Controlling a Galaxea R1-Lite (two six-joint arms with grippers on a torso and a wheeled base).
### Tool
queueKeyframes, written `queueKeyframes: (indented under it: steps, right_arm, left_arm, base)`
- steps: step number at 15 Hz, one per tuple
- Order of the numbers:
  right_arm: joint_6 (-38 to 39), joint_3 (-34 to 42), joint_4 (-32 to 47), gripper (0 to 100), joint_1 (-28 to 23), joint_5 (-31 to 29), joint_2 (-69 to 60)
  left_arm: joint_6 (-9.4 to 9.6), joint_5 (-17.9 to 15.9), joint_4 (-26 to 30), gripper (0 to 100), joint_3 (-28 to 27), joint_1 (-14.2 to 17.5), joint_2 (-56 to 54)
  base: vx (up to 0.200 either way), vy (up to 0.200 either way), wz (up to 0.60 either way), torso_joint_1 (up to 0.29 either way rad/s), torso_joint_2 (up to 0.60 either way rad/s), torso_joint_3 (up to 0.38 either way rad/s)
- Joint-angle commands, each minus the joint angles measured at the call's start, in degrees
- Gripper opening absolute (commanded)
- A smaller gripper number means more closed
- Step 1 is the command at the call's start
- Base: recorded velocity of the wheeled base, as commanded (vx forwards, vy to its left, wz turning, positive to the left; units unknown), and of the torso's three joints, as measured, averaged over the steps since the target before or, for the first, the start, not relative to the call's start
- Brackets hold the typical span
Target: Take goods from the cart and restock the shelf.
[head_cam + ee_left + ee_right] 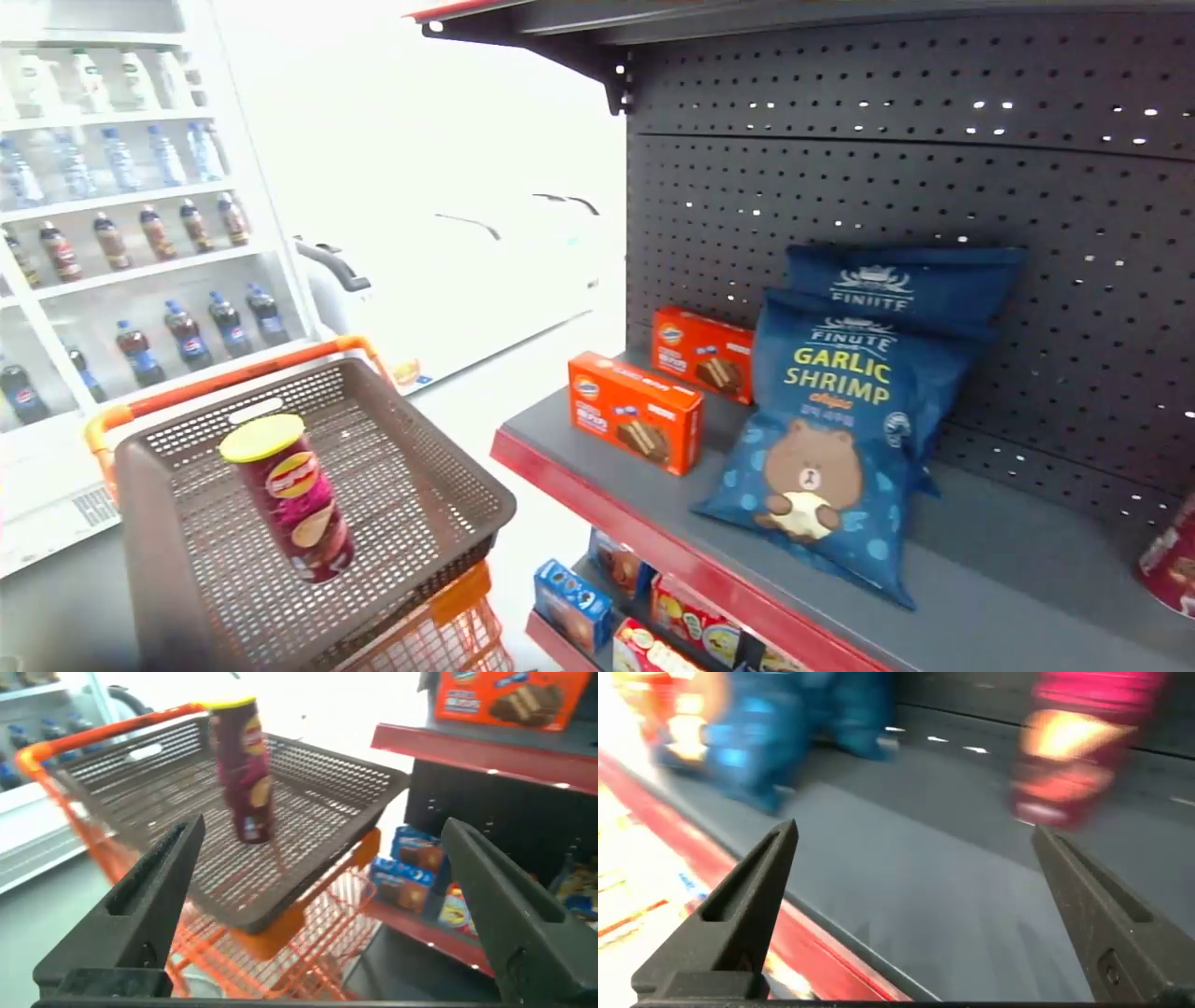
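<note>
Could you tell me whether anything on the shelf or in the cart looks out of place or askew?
Nothing looks spilled or damaged. The front blue chip bag slumps against the bag behind, its lower corner reaching toward the shelf edge. The can in the cart basket stands slightly tilted.

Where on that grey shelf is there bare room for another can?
The grey shelf lies bare between the blue chip bags and the red can on the right. Leftward it is crowded: the bags and two orange boxes sit close.
</note>
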Motion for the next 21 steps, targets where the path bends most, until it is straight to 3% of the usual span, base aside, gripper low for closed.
queueKeyframes:
  steps: [1, 4, 5, 6, 9, 11, 13, 14, 15, 16, 17, 18, 19, 20, 21]
  right_arm:
    - [0.0, 0.0, -0.1, 100, 0.0, 0.0, 0.0]
    - [0.0, 0.0, -0.1, 100, 0.0, 0.0, 0.0]
    - [0.0, 0.0, -0.1, 100, 0.0, 0.0, 0.0]
    - [0.0, 0.0, -0.1, 100, 0.0, 0.0, 0.0]
    - [0.0, 0.0, -0.1, 100, 0.0, 0.0, 0.0]
    - [0.0, 0.0, -0.1, 100, 0.0, 0.0, 0.0]
    - [0.0, 0.0, -0.1, 100, 0.0, 0.0, 0.0]
    - [0.0, 0.0, -0.1, 100, 0.0, 0.0, 0.0]
    - [0.0, 0.0, -0.1, 100, 0.0, 0.0, 0.0]
    - [0.0, 0.0, -0.1, 100, 0.0, 0.0, 0.0]
    - [0.0, 0.0, -0.1, 100, 0.0, 0.0, 0.0]
    - [0.0, 0.0, -0.1, 100, 0.0, 0.0, 0.0]
    - [0.0, 0.0, -0.1, 100, 0.0, 0.0, 0.0]
    - [0.0, 0.0, -0.1, 100, 0.0, 0.0, 0.0]
    - [0.0, 0.0, -0.1, 100, 0.0, 0.0, 0.0]
  left_arm:
    - [0.39, 0.1, 0.0, 100, 0.1, 0.0, 0.1]
    - [0.39, -0.3, 0.1, 100, 0.0, 0.0, 0.1]
    - [0.48, -1.0, 0.1, 100, -4.8, 0.1, 0.1]
    - [0.39, -1.6, 3.6, 100, -12.5, -0.2, 2.8]
    - [0.48, -0.2, 15.4, 100, -35.3, -0.6, 25.1]
    - [0.56, 4.9, 14.6, 100, -40.8, 2.0, 39.4]
    - [0.48, 5.9, 10.4, 100, -43.6, 2.4, 49.6]
    - [0.39, 3.3, 7.5, 100, -43.6, 5.1, 57.0]
    - [0.56, 1.9, 7.4, 100, -43.7, 5.8, 58.1]
    - [2.06, -3.4, 7.0, 100, -43.5, 7.7, 62.1]
    - [2.50, -5.9, 6.2, 100, -42.8, 8.7, 63.8]
    - [2.94, -12.8, 2.3, 100, -40.6, 11.4, 65.4]
    - [3.55, -20.1, -4.2, 100, -37.3, 12.0, 67.9]
    - [5.31, -21.1, -9.1, 100, -34.5, 12.6, 70.6]
    - [5.49, -21.1, -9.5, 100, -34.4, 12.6, 71.0]
  base:
    - [0.000, 0.000, 0.60, 0.002, 0.01, 0.002]
    - [0.000, 0.000, 0.00, 0.000, 0.00, 0.000]
    - [0.000, 0.000, 0.00, 0.000, 0.00, 0.000]
    - [0.000, 0.000, 0.00, 0.000, 0.00, 0.000]
    - [0.000, 0.000, 0.00, 0.000, 0.00, 0.000]
    - [0.000, 0.000, 0.00, 0.000, 0.00, 0.000]
    - [0.000, 0.000, 0.00, 0.000, 0.00, 0.000]
    - [0.000, 0.000, 0.00, 0.000, 0.00, 0.000]
    - [0.000, 0.000, 0.00, 0.000, 0.00, 0.000]
    - [0.000, 0.000, 0.00, 0.000, 0.00, 0.000]
    - [0.000, 0.000, 0.00, 0.000, 0.00, 0.000]
    - [0.000, 0.000, 0.00, 0.000, 0.00, 0.000]
    - [0.000, 0.000, 0.00, 0.000, 0.00, 0.000]
    - [0.000, 0.000, 0.00, 0.000, 0.00, 0.000]
    - [0.000, 0.000, 0.00, 0.000, 0.00, 0.000]
